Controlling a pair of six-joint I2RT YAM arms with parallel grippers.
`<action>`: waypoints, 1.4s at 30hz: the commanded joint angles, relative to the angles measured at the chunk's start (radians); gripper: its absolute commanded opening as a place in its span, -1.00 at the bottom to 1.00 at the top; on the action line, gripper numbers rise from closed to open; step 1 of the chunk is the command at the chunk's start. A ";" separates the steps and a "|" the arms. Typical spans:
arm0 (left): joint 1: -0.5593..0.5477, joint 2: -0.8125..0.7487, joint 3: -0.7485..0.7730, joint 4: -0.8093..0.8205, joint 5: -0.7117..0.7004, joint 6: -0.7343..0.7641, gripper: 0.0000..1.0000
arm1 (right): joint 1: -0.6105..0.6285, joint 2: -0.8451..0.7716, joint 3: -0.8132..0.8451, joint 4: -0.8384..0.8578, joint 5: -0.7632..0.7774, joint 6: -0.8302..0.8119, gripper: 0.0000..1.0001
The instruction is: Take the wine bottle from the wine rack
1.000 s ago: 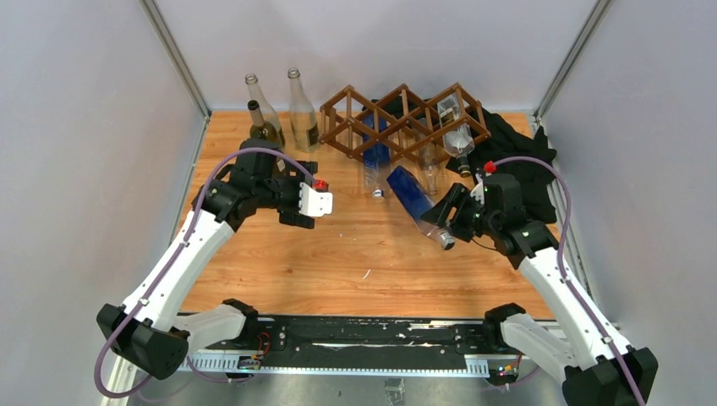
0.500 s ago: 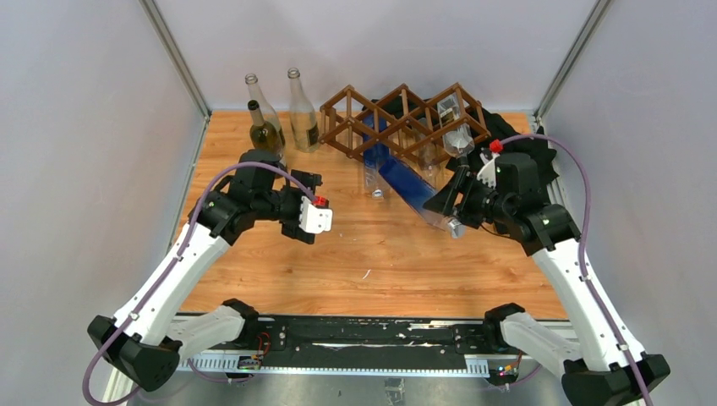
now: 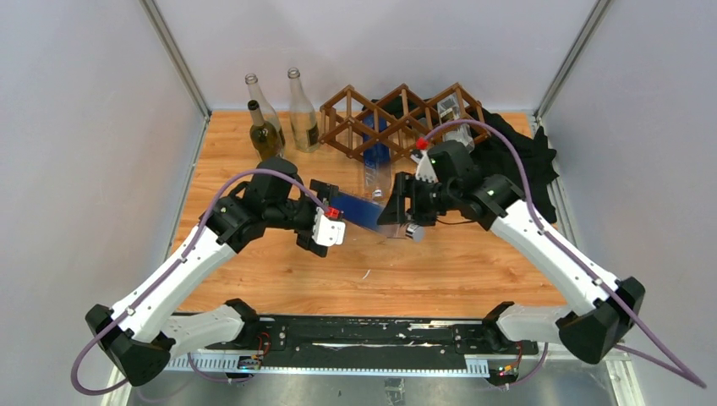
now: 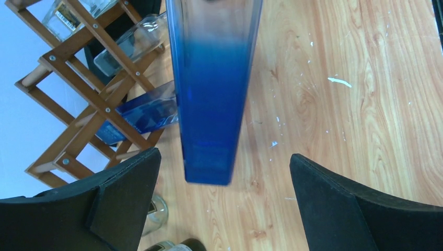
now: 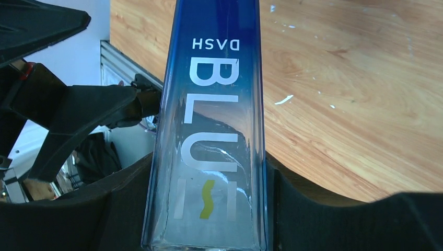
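right fingers [image 5: 313,209] are sitting about half closed, clamping the blue bottle [image 5: 209,130] across two opposite flat sides. It looks like the neck end from overhead. left fingers [image 4: 104,204] are standing fully wide and holding nothing. The bottle's base end is poking in between them, with a gap showing on both sides and no contact.

bottle is hanging in the air on the near side of the wine rack [image 4: 107,110], fully out of its cells, lying roughly level along the rack's front. So it's off the rack. I'm reading this as a handover or a two-arm set-down.

handling: it's glass, so stiff, breakable and probably slick. The square section is helping, since the flat faces are giving the pads something to seat on, better than a round neck. Can't tell if there's liquid in it; the body is fading from blue to clear. Held by one end, it's levering on the right grip, so I'm expecting it to want to droop or twist. Best hold for the left is square on two opposite flats, a little up from the base, not on the corners.

further out: a second blue bottle [image 4: 141,112] and a clear bottle [image 3: 452,110] are lying in the rack. three bottles [image 3: 265,134] are standing just left of it, and a black cloth [image 3: 524,152] is bunching at its right end. Everything is sitting on the wooden counter [image 3: 440,271].
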 commanded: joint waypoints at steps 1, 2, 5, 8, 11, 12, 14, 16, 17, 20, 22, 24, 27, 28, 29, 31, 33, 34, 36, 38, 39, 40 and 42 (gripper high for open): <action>-0.049 -0.009 -0.009 0.019 -0.024 -0.030 1.00 | 0.077 0.041 0.126 0.219 -0.050 -0.006 -1.00; -0.060 -0.013 -0.018 0.030 -0.043 -0.044 1.00 | 0.084 0.061 0.137 0.229 -0.053 -0.005 -1.00; -0.083 -0.027 -0.061 0.070 -0.087 -0.082 1.00 | 0.122 0.119 0.181 0.246 -0.064 -0.008 -1.00; -0.089 -0.041 -0.092 0.112 -0.112 -0.101 1.00 | 0.151 0.166 0.220 0.257 -0.073 -0.011 -1.00; -0.091 -0.045 -0.114 0.160 -0.156 -0.119 1.00 | 0.180 0.201 0.254 0.259 -0.075 -0.018 -1.00; -0.091 -0.044 -0.120 0.175 -0.171 -0.124 1.00 | 0.188 0.211 0.263 0.260 -0.077 -0.019 -1.00; -0.091 -0.043 -0.129 0.205 -0.192 -0.131 0.98 | 0.201 0.232 0.279 0.265 -0.083 -0.018 -1.00; -0.091 -0.043 -0.133 0.215 -0.191 -0.126 0.93 | 0.212 0.245 0.290 0.269 -0.089 -0.015 -1.00; -0.091 -0.043 -0.136 0.215 -0.185 -0.121 0.89 | 0.216 0.253 0.295 0.276 -0.095 -0.011 -1.00; -0.091 -0.049 -0.153 0.216 -0.177 -0.089 0.78 | 0.228 0.267 0.307 0.291 -0.109 -0.006 -1.00; -0.091 -0.050 -0.160 0.218 -0.186 -0.078 0.70 | 0.232 0.275 0.314 0.289 -0.111 -0.007 -1.00; -0.091 -0.051 -0.163 0.220 -0.195 -0.075 0.56 | 0.232 0.281 0.315 0.289 -0.112 -0.007 -1.00; -0.091 -0.062 -0.173 0.238 -0.201 -0.071 0.14 | 0.232 0.281 0.307 0.289 -0.103 -0.011 -0.95; -0.091 -0.068 -0.180 0.250 -0.205 -0.071 -0.04 | 0.231 0.280 0.305 0.289 -0.098 -0.012 -0.79; -0.091 -0.077 -0.188 0.264 -0.207 -0.072 -0.21 | 0.231 0.276 0.302 0.289 -0.091 -0.014 -0.57; -0.091 -0.092 -0.208 0.303 -0.217 -0.089 -0.71 | 0.227 0.263 0.294 0.290 -0.068 -0.022 -0.05; -0.091 -0.111 -0.226 0.358 -0.233 -0.121 -1.00 | 0.217 0.241 0.274 0.289 -0.041 -0.026 0.28; -0.091 -0.115 -0.232 0.372 -0.238 -0.135 -1.00 | 0.206 0.228 0.264 0.290 -0.033 -0.030 0.43; -0.091 -0.116 -0.229 0.383 -0.245 -0.175 -1.00 | 0.178 0.202 0.246 0.293 -0.025 -0.031 0.73; -0.091 -0.110 -0.217 0.384 -0.248 -0.244 -1.00 | 0.137 0.171 0.224 0.296 -0.022 -0.033 0.83; -0.090 -0.105 -0.208 0.384 -0.249 -0.270 -1.00 | 0.124 0.153 0.211 0.298 -0.020 -0.034 0.84; -0.090 -0.101 -0.199 0.384 -0.248 -0.306 -1.00 | 0.104 0.134 0.199 0.302 -0.017 -0.035 0.86; -0.089 -0.093 -0.182 0.388 -0.239 -0.398 -1.00 | 0.057 0.094 0.166 0.312 -0.018 -0.038 0.89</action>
